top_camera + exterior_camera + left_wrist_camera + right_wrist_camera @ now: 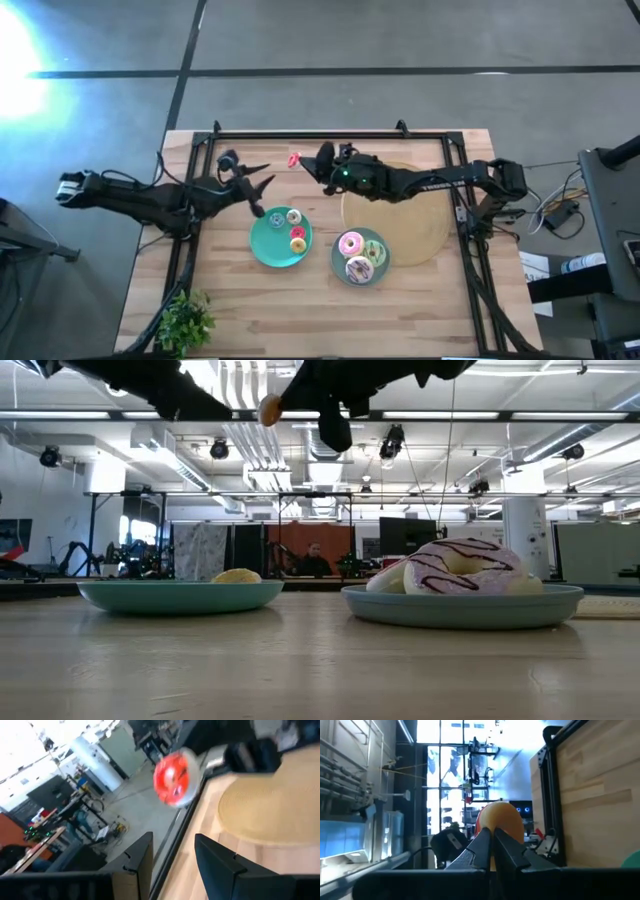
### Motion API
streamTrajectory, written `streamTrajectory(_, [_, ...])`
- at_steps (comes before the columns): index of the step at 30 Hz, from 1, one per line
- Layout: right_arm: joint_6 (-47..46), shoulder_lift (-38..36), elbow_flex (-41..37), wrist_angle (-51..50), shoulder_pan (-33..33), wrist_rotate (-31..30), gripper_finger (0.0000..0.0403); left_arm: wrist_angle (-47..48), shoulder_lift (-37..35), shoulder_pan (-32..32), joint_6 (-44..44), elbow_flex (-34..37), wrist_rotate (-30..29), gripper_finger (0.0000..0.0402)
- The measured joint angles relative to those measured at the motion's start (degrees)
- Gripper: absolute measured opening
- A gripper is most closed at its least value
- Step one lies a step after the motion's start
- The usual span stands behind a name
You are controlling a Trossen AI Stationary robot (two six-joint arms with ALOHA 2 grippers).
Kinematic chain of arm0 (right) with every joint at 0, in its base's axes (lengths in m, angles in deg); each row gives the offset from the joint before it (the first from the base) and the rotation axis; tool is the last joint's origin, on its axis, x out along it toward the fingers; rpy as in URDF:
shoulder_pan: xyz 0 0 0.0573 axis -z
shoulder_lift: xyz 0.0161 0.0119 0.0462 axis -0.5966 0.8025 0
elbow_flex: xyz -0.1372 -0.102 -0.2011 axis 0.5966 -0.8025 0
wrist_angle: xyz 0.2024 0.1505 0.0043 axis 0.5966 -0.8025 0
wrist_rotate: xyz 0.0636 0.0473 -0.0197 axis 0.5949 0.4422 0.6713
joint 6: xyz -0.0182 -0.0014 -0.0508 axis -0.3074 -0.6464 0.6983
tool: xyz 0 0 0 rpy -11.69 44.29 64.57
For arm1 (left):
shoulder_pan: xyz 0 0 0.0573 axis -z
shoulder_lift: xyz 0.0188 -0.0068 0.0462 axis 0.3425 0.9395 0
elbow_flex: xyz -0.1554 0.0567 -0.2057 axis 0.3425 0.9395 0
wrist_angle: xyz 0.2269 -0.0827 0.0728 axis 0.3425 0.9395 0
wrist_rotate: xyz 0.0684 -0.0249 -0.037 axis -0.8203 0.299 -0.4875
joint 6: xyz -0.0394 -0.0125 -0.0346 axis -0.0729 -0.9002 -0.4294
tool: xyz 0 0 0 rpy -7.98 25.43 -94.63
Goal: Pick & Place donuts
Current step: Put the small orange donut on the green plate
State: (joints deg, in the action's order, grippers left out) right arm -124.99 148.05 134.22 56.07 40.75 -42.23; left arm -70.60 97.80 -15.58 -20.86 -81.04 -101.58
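My right gripper (308,163) reaches in from the table's right and is shut on a small red-orange donut (294,158), raised over the table's far middle. The same donut (172,777) shows ahead of my left gripper. My left gripper (258,187) is open, hangs above the table just left of the left teal plate (262,245) and touches nothing. That plate carries tiny donuts (297,236). The right teal plate (337,262) carries the pink donut (351,243), the white-brown donut (358,268) and the green donut (376,251). My right gripper pinches the small red-orange donut by its near rim (496,826) between the two fingertips (485,840). The fingers lie about level and point toward the table's left. The donut sticks out past the tips and is lifted clear, high above the table (268,410).
A big tan woven disc (415,215) lies under the right arm, behind the right plate. A black frame rail (330,135) runs along the far edge and down both sides. A small green plant (185,320) stands at the near left corner. Bare wood lies along the near edge.
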Motion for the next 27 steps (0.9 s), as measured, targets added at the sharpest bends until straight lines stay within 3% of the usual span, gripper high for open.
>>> streamTrajectory(17, [-0.18, 0.07, 1.7, -0.22, 0.02, -1.96, 0.0009, -9.84, 5.95, 2.18, 7.75, -1.37, 0.77, 0.0119])
streamTrajectory(27, [-0.04, 0.07, 1.68, -0.05, 0.02, -1.95, 0.0009, -14.84, 12.85, 2.03, 10.56, -4.12, -4.11, 0.0119])
